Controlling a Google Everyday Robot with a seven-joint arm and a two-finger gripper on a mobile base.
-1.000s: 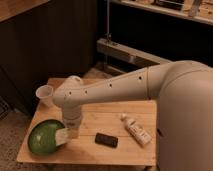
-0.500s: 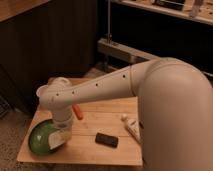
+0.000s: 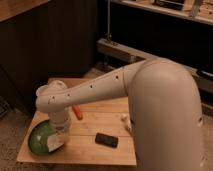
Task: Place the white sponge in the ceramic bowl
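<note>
The ceramic bowl (image 3: 39, 139) is a wide, glossy dark green dish at the front left corner of the wooden table (image 3: 95, 152). My gripper (image 3: 58, 134) hangs from the white arm over the bowl's right side. It is opening around the white sponge (image 3: 55, 144), a small pale block tilted just over the bowl's right rim. The gripper's wrist hides the sponge's top.
A black rectangular object (image 3: 106, 140) lies on the table to the right of the bowl. An orange thing (image 3: 77, 111) lies behind it. A translucent cup (image 3: 45, 90) stands at the back left, partly behind the arm. A white bottle (image 3: 125, 121) peeks out beside the arm.
The arm has swung left and a little lower, with the sponge still over the bowl's right rim. The arm now covers more of the table's right side.
</note>
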